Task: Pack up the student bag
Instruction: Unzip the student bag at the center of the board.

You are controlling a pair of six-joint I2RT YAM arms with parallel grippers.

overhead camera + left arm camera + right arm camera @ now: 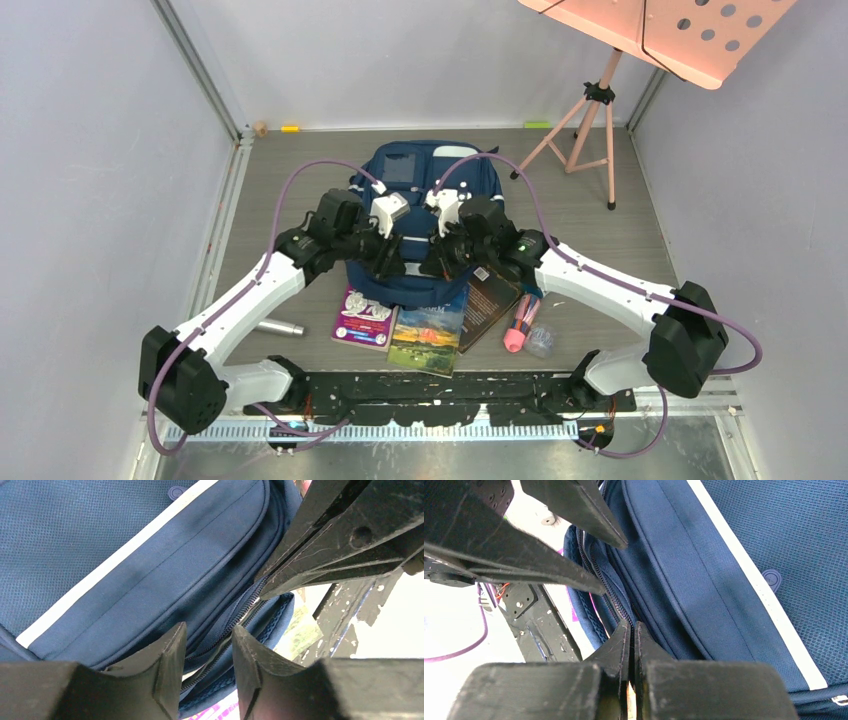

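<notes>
Right wrist view: right claw (632, 628) clamps the zipper edge (608, 596) of the student bag (704, 580); left claw (209, 636), half-open, empty, should grip the edge between its jaws.

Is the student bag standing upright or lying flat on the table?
Lying flat: the student bag spreads over the table, its striped front facing up.

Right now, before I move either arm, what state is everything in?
student bag, lying flat, front up; zip at the near edge looks partly open.
left gripper, open, straddling the zip edge.
right gripper, shut, tips on the zip line.
books, closed, lying flat.
pink tube, on its side.
music stand, upright.
</notes>
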